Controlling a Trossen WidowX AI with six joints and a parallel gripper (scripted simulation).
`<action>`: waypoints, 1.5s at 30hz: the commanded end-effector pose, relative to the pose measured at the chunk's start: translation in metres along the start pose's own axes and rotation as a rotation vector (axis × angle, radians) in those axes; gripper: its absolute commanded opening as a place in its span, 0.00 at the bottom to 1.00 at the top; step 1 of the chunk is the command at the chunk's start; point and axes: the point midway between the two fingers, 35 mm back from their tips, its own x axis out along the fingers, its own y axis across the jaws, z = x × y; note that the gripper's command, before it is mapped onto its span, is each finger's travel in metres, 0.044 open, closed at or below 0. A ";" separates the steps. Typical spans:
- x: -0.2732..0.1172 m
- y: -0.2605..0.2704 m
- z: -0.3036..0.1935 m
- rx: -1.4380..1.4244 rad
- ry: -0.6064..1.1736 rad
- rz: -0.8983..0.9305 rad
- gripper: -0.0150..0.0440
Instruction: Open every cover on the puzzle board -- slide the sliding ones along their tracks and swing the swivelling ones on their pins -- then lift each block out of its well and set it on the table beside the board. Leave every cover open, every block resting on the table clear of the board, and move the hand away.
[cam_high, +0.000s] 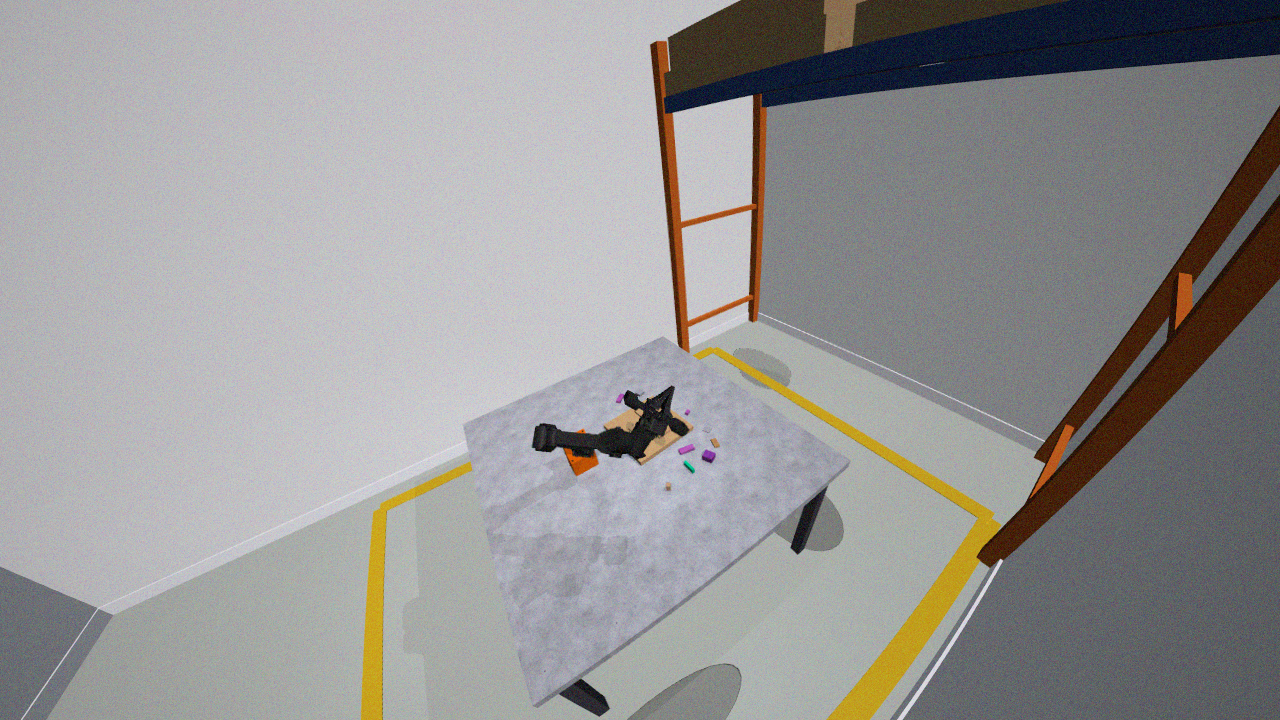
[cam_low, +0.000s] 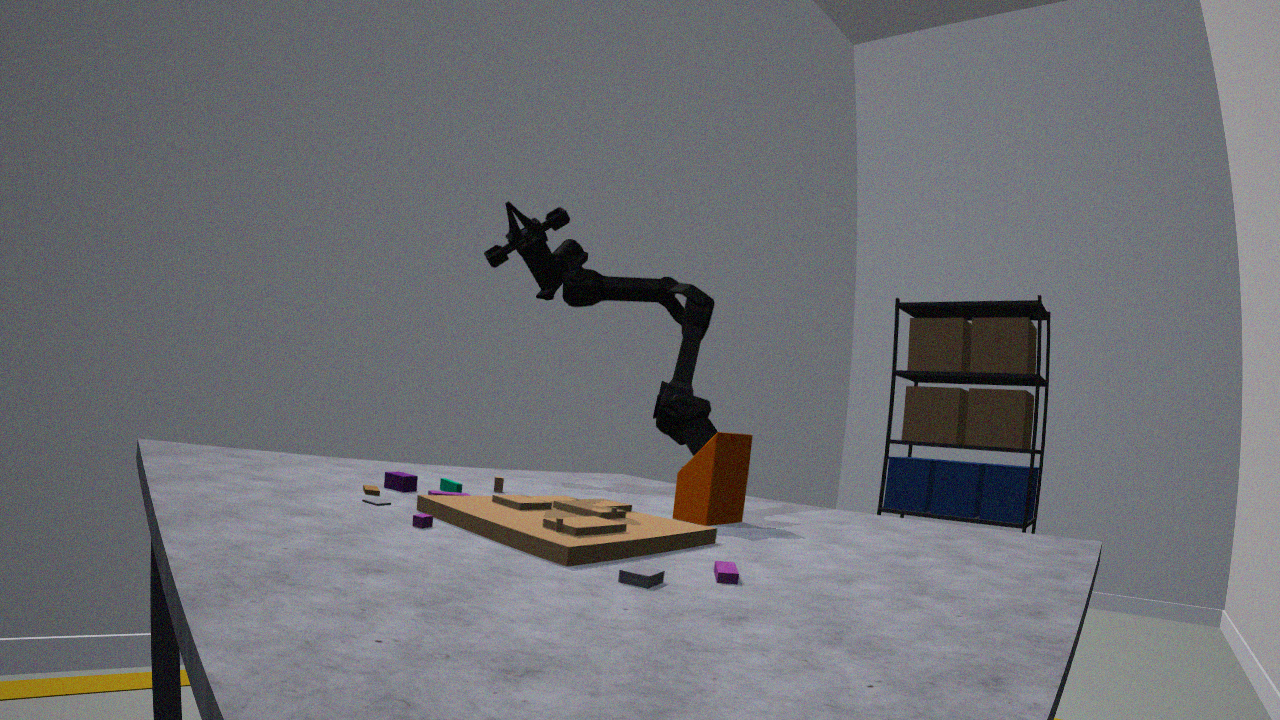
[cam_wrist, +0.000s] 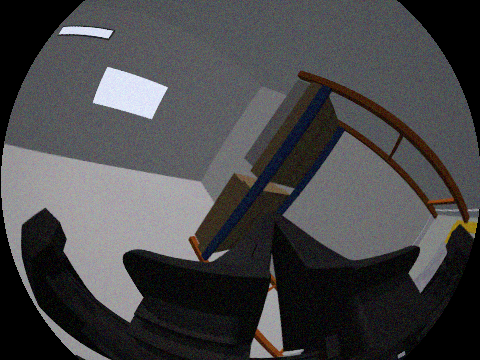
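Note:
My gripper (cam_high: 672, 388) (cam_low: 508, 205) (cam_wrist: 271, 220) is shut and empty, raised high above the board and pointing upward. The tan puzzle board (cam_high: 660, 449) (cam_low: 501, 524) lies on the table, partly hidden by the arm in the top view. In the exterior view flat covers (cam_low: 586, 526) (cam_low: 521, 503) show on it; their wells cannot be made out. Off the board lie a dark purple block (cam_high: 708, 455) (cam_low: 400, 481), a green piece (cam_high: 688, 466) (cam_low: 450, 485), a long magenta piece (cam_high: 686, 448), a small purple cube (cam_high: 687, 412) (cam_low: 422, 520) and a magenta block (cam_high: 620, 398) (cam_low: 725, 572).
A dark angled piece (cam_low: 640, 578) lies near the board's front corner. Two small tan pieces (cam_high: 714, 442) (cam_high: 667, 486) and a thin grey piece (cam_low: 375, 502) lie on the table (cam_high: 572, 573) (cam_low: 429, 626). The orange arm base (cam_high: 580, 462) (cam_low: 711, 488) stands beside the board.

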 end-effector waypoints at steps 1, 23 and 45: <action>0.005 -0.025 -0.010 0.059 -0.003 -0.052 0.25; 0.022 -0.102 -0.069 0.317 0.031 -0.246 0.25; 0.030 -0.167 -0.157 0.449 0.168 -0.503 0.25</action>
